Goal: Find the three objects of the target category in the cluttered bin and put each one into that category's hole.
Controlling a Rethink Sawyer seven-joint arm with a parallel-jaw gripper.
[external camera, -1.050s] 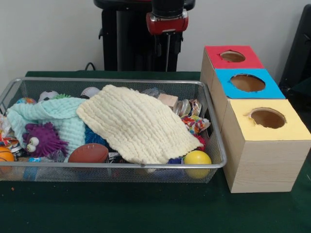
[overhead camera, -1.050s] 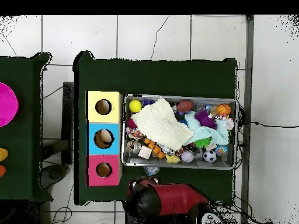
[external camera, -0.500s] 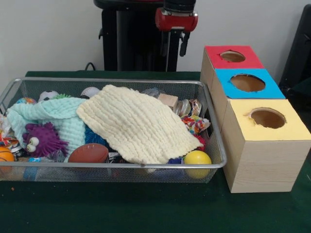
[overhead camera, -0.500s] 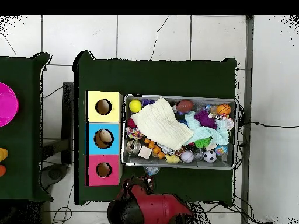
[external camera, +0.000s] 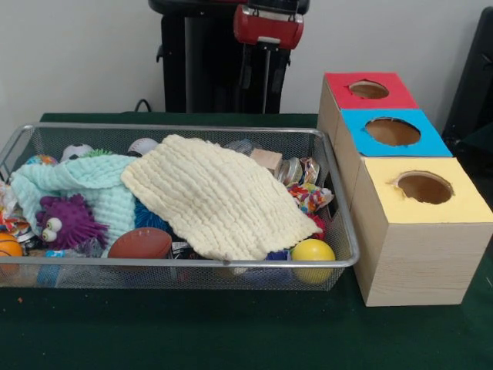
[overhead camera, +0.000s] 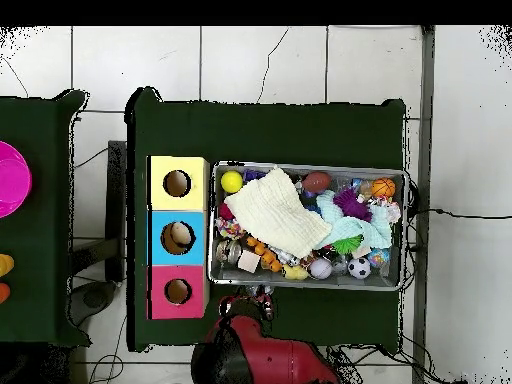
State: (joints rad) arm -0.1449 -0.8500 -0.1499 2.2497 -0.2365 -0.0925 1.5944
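three holes w/ nothing in hand | gripper point(external camera: 263, 65) empty, fingers apart, above bin point(external camera: 339, 223) far rim | step: search | next: descend, shift cream cloth point(external camera: 216, 196) to expose items

One wire bin point(external camera: 339, 231), three holed boxes: red point(external camera: 339, 104), blue point(external camera: 350, 158), yellow point(external camera: 400, 254), two cloths: cream point(external camera: 216, 196), mint point(external camera: 85, 181)

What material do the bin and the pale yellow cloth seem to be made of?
The bin looks like metal wire mesh with a smooth, shiny silver rim; the contents show through its walls. The pale yellow cloth looks like soft woven cotton, matt, with a crinkled, ribbed surface, though the exact fibre cannot be told.
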